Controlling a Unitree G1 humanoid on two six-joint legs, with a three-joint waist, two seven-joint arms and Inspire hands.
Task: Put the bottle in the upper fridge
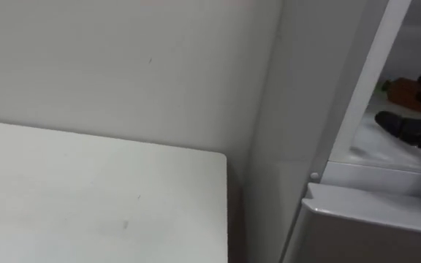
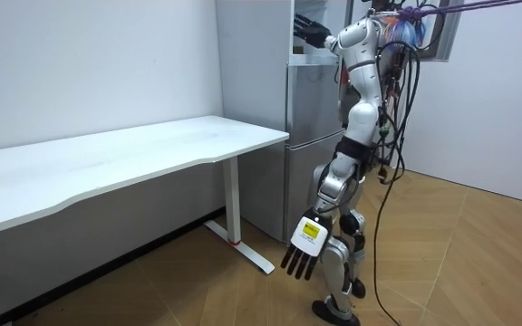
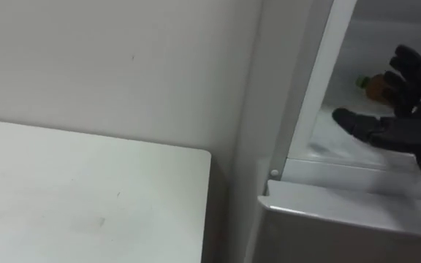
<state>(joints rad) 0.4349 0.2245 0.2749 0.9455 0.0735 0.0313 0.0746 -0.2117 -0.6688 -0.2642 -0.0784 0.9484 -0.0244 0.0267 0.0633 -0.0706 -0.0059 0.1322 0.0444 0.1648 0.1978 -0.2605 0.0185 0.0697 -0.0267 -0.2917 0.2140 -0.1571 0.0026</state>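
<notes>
An orange bottle (image 3: 373, 85) with a green cap lies on its side on the white floor of the upper fridge compartment (image 3: 326, 152); it shows too as the bottle (image 1: 403, 92) in the left eye view. My right hand (image 3: 409, 126) reaches into that compartment, open with fingers spread, just in front of the bottle and not curled round it. The room view has this right hand (image 2: 310, 28) raised into the top of the grey fridge (image 2: 311, 136), before which I stand. My left hand (image 2: 304, 248) hangs open beside my leg.
A white table (image 1: 86, 197) stands to the left of the fridge, its corner close to the fridge's side wall (image 1: 287, 131). The lower fridge door (image 1: 371, 223) is closed beneath the open compartment. A wooden floor (image 2: 478, 263) spreads behind me.
</notes>
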